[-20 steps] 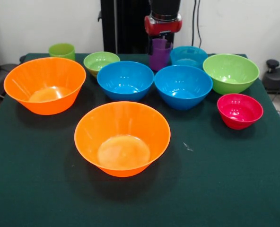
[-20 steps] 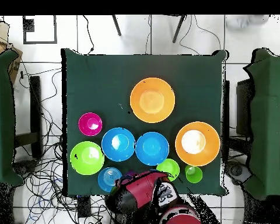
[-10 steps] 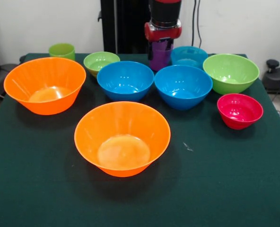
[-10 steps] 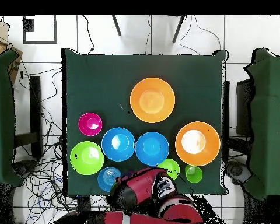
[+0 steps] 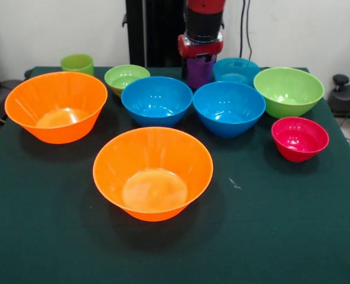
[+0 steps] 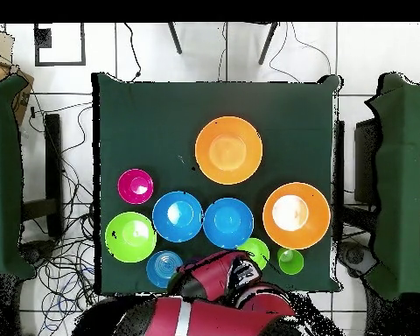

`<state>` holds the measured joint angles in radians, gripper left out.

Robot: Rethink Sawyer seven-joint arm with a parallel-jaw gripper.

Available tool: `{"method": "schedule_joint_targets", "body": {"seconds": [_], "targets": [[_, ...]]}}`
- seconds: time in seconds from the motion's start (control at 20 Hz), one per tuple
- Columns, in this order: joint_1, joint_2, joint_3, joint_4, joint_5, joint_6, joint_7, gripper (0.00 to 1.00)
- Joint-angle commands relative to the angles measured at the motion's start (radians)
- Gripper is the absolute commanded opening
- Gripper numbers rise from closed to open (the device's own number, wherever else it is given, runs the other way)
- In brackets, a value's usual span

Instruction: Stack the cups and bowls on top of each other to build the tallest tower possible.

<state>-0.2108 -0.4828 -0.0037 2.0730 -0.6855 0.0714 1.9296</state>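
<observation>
At the table's far edge, my gripper (image 5: 199, 61) sits low over the translucent purple cup (image 5: 198, 76) and covers its rim. The light green cup (image 5: 77, 63) stands at the far left corner. Two large orange bowls (image 5: 55, 106) (image 5: 153, 173), two blue bowls (image 5: 156, 100) (image 5: 229, 108), a teal bowl (image 5: 236, 70), a big lime bowl (image 5: 288, 90), a small lime bowl (image 5: 126, 77) and a red-pink bowl (image 5: 300, 138) each stand singly on the cloth. No tower shows. In the overhead view the arm (image 6: 215, 278) hides the purple cup.
The dark green table cloth (image 5: 281, 236) reaches to the near edge. In the overhead view, dark green tables (image 6: 3, 175) (image 6: 406, 175) stand at either side and cables (image 6: 73, 262) lie on the floor.
The gripper has come down over the purple cup, hiding its upper part. In the overhead view more of the red arm has swung in. The bowls have not moved.
</observation>
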Motion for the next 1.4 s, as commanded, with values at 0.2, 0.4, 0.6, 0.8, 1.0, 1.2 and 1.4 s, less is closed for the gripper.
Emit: {"method": "schedule_joint_targets", "body": {"seconds": [0.2,0.4,0.6,0.8,1.0,1.2,1.4], "targets": [[0.015,0.05,0.042,-0.114,0.025,-0.053,0.105,1.0],[0.017,0.046,0.042,-0.113,0.028,-0.046,0.105,1.0],[0.018,0.044,0.044,-0.112,0.032,-0.033,0.102,0.0],[0.017,0.038,0.049,-0.109,0.036,-0.023,0.098,0.0],[0.022,0.038,0.048,-0.11,0.036,-0.019,0.097,0.0],[0.045,0.039,0.028,-0.119,0.034,0.0,0.094,0.0],[0.044,0.001,0.029,-0.095,0.039,0.018,0.089,0.0]]}}
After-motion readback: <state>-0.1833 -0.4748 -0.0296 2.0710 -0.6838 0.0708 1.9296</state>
